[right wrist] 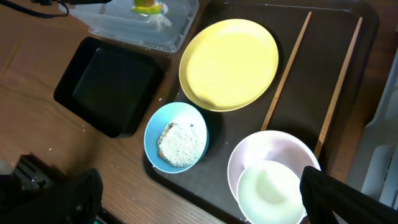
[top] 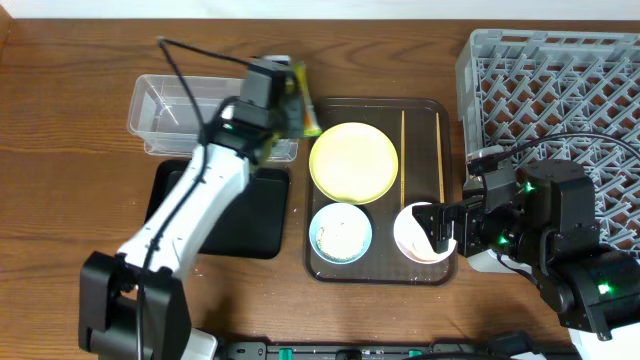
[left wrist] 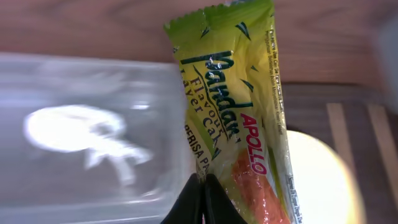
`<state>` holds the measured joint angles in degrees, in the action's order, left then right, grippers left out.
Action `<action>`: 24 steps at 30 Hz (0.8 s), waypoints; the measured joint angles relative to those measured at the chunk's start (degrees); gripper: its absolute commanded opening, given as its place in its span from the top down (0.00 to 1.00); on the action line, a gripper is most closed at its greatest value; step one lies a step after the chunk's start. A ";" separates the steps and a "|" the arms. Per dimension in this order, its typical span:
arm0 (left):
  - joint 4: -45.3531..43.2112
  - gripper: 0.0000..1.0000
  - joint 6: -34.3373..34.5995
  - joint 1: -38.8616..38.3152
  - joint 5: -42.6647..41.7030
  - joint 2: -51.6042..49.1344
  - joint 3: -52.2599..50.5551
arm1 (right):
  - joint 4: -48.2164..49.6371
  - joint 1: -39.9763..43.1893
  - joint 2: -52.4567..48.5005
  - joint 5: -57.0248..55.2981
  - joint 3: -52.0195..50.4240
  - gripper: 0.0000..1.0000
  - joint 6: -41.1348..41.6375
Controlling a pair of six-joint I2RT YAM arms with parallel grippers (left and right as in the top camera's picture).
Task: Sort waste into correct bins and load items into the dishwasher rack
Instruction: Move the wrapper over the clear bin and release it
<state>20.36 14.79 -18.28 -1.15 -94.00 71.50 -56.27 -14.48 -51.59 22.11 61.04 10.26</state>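
My left gripper [top: 284, 102] is shut on the green-yellow-orange snack wrapper [top: 304, 100] and holds it over the right end of the clear tub [top: 165, 118]. In the left wrist view the fingertips [left wrist: 204, 190] pinch the wrapper [left wrist: 236, 118], and a blurred white paper piece [left wrist: 78, 132] lies in the tub. My right gripper [top: 446, 228] is wide open [right wrist: 208, 202] above the pinkish-white bowl [right wrist: 267, 152], which holds the white cup [right wrist: 273, 190]. The yellow plate [top: 354, 160], the blue bowl [top: 340, 232] with rice and two chopsticks [top: 403, 150] lie on the brown tray [top: 430, 110].
The black tray [top: 255, 215] sits in front of the tub, partly under my left arm. The grey dishwasher rack [top: 560, 90] stands at the far right, beside the brown tray. A few rice grains lie on the table near the black tray [right wrist: 112, 84].
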 measured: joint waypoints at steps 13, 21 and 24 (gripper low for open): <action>6.93 0.37 0.63 2.58 1.51 -0.61 0.00 | -0.02 0.00 0.00 0.00 0.00 0.01 0.00; 7.76 0.81 -1.01 -1.01 2.29 8.22 -0.02 | -0.04 0.00 0.00 0.00 0.00 0.01 0.02; 4.94 0.90 -4.04 -0.66 3.32 10.97 0.00 | -0.04 0.00 0.00 0.00 0.00 0.01 0.00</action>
<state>25.30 10.74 -18.94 2.17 -83.02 71.50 -56.31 -14.48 -51.59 22.11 61.04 10.26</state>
